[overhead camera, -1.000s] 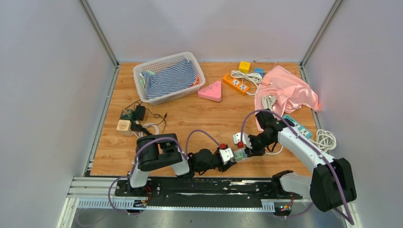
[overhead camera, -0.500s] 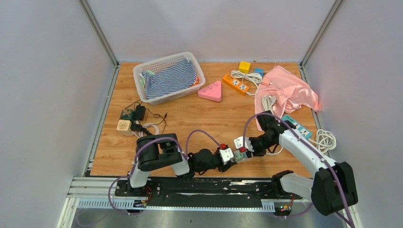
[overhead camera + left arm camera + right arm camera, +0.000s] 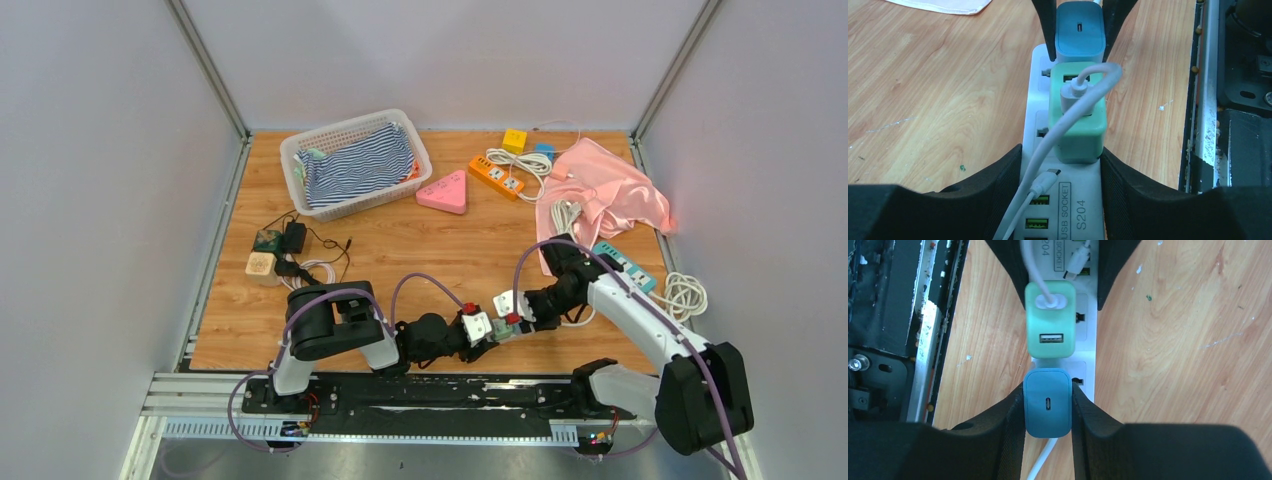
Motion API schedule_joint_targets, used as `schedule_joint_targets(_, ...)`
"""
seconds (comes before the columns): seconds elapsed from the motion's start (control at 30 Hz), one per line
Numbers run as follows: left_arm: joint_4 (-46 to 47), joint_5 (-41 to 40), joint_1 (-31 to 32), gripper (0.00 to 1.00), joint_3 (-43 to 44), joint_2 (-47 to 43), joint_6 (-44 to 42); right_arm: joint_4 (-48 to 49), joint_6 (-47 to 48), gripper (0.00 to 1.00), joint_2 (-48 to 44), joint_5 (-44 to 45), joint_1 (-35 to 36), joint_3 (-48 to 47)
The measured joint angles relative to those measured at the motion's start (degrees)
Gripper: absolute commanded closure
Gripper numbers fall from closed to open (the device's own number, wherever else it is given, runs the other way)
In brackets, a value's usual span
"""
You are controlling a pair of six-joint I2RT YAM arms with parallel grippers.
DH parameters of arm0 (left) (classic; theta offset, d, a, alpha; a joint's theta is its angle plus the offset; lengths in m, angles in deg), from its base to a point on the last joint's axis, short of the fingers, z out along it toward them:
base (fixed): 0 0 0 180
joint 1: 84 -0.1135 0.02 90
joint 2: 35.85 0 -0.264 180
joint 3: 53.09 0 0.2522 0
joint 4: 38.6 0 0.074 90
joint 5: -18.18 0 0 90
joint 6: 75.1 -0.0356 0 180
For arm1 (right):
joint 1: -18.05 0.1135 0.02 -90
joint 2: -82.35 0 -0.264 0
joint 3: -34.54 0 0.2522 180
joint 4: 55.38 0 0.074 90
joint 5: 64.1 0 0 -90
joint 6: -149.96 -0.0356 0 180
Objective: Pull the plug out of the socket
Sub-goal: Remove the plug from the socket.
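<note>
A white power strip, the socket (image 3: 1083, 220), lies on the wooden table near the front edge. My left gripper (image 3: 1060, 157) is shut on its sides. A green plug (image 3: 1078, 115) with a white USB cable in it sits on the strip. Just beyond it stands a blue plug (image 3: 1079, 32), at the strip's end. My right gripper (image 3: 1048, 392) is shut on the blue plug (image 3: 1047, 407), one finger on each side. Whether its pins are still in the socket (image 3: 1084, 335) is hidden. In the top view the two grippers meet at the strip (image 3: 500, 329).
The metal base rail (image 3: 1205, 100) runs close beside the strip. Farther back are a basket (image 3: 300, 150) with striped cloth, a pink triangular block (image 3: 443, 192), an orange power strip (image 3: 497, 177), pink cloth (image 3: 605, 190), a teal strip (image 3: 625, 265), coiled white cables (image 3: 685, 295) and chargers (image 3: 275, 250).
The right arm's wrist and elbow have shifted slightly toward the near edge and right. Both grips look unchanged and the left arm has not moved.
</note>
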Motion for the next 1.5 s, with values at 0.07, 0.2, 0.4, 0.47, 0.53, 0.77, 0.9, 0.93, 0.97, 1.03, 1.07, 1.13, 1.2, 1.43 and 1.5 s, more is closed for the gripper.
schedule_joint_targets(0.07, 0.02, 0.20, 0.02, 1.00, 0.02, 0.00, 0.04, -0.87, 3.19, 1.00, -1.01, -0.04, 0.00, 0.37)
schedule_joint_targets(0.2, -0.07, 0.35, 0.02, 1.00, 0.11, 0.04, 0.11, -0.81, 2.27, 1.00, -0.66, 0.02, 0.00, 0.35)
schedule_joint_targets(0.4, -0.02, 0.42, 0.02, 1.00, 0.13, 0.09, 0.15, 0.66, -6.01, 1.00, 1.27, 0.42, 0.00, -0.74)
schedule_joint_targets(0.47, -0.02, 0.44, 0.02, 1.00, 0.13, 0.09, 0.15, 0.63, -6.21, 1.00, 1.20, 0.39, 0.00, -0.74)
schedule_joint_targets(0.53, -0.02, 0.46, 0.02, 1.00, 0.13, 0.09, 0.15, 0.13, -3.78, 1.00, 0.81, 0.09, 0.00, -0.59)
schedule_joint_targets(0.77, 0.02, 0.81, 0.02, 1.00, 0.13, 0.09, 0.15, -1.49, 3.52, 1.00, -1.38, -0.44, 0.00, 0.68)
schedule_joint_targets(0.9, -0.04, 0.83, 0.02, 1.00, 0.17, 0.11, 0.17, 0.20, -5.49, 1.00, 1.09, 0.07, -0.04, -0.70)
schedule_joint_targets(0.93, -0.04, 0.85, 0.02, 1.00, 0.17, 0.11, 0.17, 0.20, -7.08, 1.00, 1.92, 0.13, -0.04, -1.14)
schedule_joint_targets(0.97, -0.04, 0.85, 0.02, 1.00, 0.17, 0.11, 0.17, 0.13, -8.20, 1.00, 2.58, 0.22, -0.04, -1.55)
schedule_joint_targets(1.03, -0.04, 0.85, 0.02, 1.00, 0.17, 0.11, 0.17, -0.04, -8.57, 1.00, 2.91, 0.20, -0.04, -1.75)
schedule_joint_targets(1.07, -0.04, 0.87, 0.02, 1.00, 0.17, 0.09, 0.15, -0.31, -7.82, 1.00, 2.78, 0.13, -0.04, -1.75)
schedule_joint_targets(1.13, -0.04, 0.85, 0.02, 1.00, 0.17, 0.11, 0.17, -0.85, -4.70, 1.00, 2.25, -0.24, -0.09, -1.51)
schedule_joint_targets(1.2, -0.04, 0.90, 0.02, 1.00, 0.17, 0.11, 0.17, -1.38, -0.59, 1.00, 0.70, -0.68, -0.11, -0.57)
schedule_joint_targets(1.43, -0.28, 1.51, 0.02, 1.00, 0.33, 0.11, 0.15, -2.69, 2.32, 1.00, 0.94, -1.03, -0.15, -0.52)
schedule_joint_targets(1.5, -0.33, 1.49, 0.02, 1.00, 0.35, 0.11, 0.20, -2.25, -1.42, 1.00, 2.69, -0.92, -0.20, -1.55)
